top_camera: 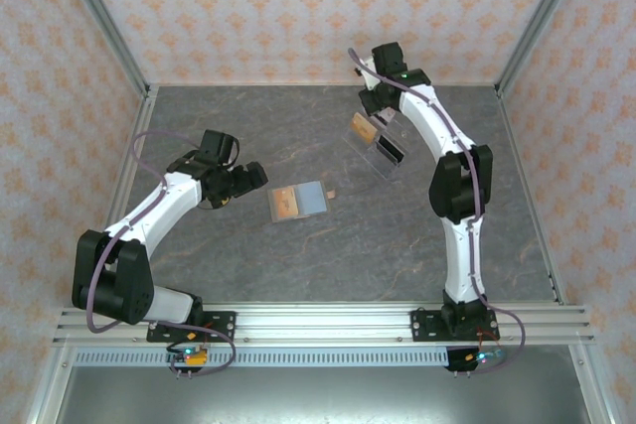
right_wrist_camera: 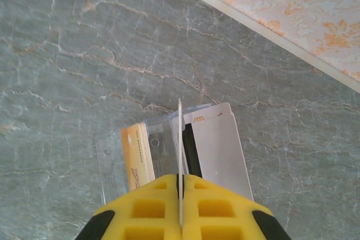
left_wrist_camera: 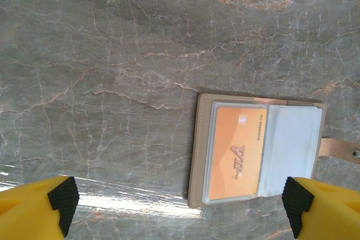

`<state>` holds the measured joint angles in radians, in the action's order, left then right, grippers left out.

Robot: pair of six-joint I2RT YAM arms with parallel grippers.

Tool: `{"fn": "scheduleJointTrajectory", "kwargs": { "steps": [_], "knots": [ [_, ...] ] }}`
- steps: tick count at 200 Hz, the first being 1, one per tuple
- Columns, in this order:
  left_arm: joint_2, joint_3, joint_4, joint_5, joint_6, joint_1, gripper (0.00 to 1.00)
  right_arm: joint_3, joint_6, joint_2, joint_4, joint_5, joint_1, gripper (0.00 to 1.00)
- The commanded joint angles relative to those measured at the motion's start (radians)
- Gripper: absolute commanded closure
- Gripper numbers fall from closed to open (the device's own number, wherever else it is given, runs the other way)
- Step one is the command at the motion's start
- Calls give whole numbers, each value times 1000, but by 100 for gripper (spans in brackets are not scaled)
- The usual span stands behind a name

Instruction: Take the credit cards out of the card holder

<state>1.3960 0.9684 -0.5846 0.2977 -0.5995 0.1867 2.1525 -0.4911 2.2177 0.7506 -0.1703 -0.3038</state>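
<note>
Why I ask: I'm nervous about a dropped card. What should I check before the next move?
1. The card holder lies open and flat on the table: ok.
2. The card holder is emptied: not ok, an orange card sits in one pocket.
3. The left end effector is open, near the card holder: ok.
4. The right end effector is shut on a thin card held edge-on: ok.
5. The thin card is lined up with a free slot of the clear stand: cannot tell.

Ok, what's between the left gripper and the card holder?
Nothing: bare table between the open left gripper and the card holder, seen in the top view.
</note>
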Motion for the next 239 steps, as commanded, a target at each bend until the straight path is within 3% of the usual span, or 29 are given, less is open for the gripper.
{"fn": "scheduleJointTrajectory", "kwargs": {
  "steps": [1,68,118,172,239],
  "knots": [
    [-27,20,-26,-24,27,-9,4,66,-94,25,81,39,13,100],
    [-6,13,-8,7,23,-9,4,80,-146,64,98,33,35,100],
    [-27,-9,3,23,20,-9,4,112,-180,104,104,32,34,95],
    [-15,-13,21,56,21,-9,4,139,-163,121,109,45,34,77],
    [-12,-23,29,63,22,-10,3,131,-71,31,115,33,34,69]
  ]
}}
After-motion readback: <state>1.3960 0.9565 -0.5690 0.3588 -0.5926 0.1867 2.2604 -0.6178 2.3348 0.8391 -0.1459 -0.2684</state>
